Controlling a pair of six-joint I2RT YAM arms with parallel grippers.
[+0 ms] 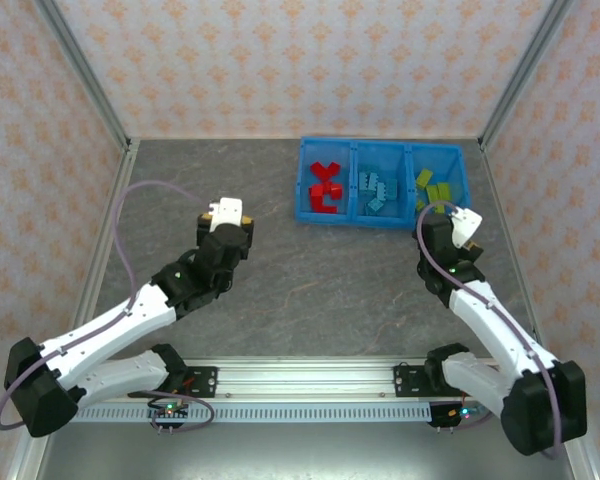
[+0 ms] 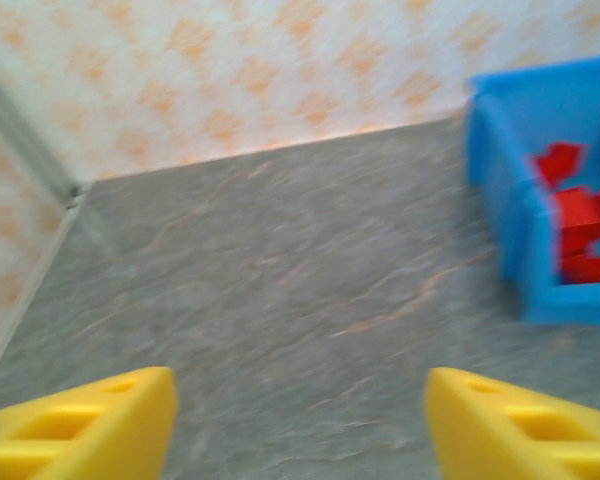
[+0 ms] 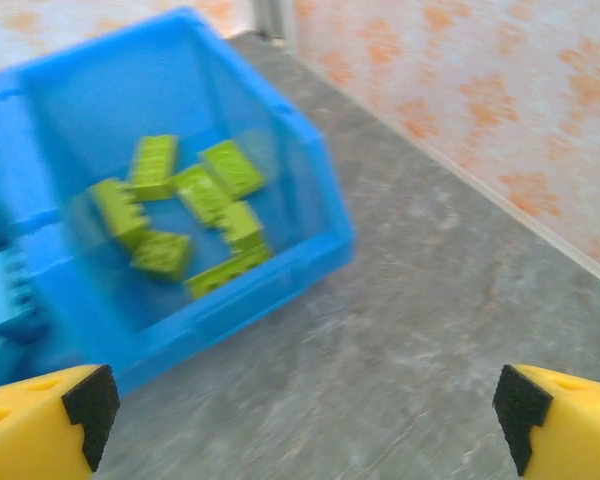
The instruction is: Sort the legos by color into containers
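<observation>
Right gripper (image 3: 305, 410) wide and empty near the containers (image 3: 230, 300), left gripper (image 2: 300, 410) likewise wide and empty over the counter (image 2: 280, 280), legos (image 3: 185, 215) lying sorted by colour inside; risks clipping their near wall on a careless swing, spilling some out.

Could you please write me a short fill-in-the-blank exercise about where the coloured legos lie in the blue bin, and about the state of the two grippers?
1. Seen from the top camera, the red legos lie in the ____ compartment of the blue bin.
2. In the same view, the yellow-green legos lie in the ____ compartment.
3. The jaws of the right gripper are ____.
4. The left gripper holds ____.

Missing words: left; right; open; nothing
</observation>
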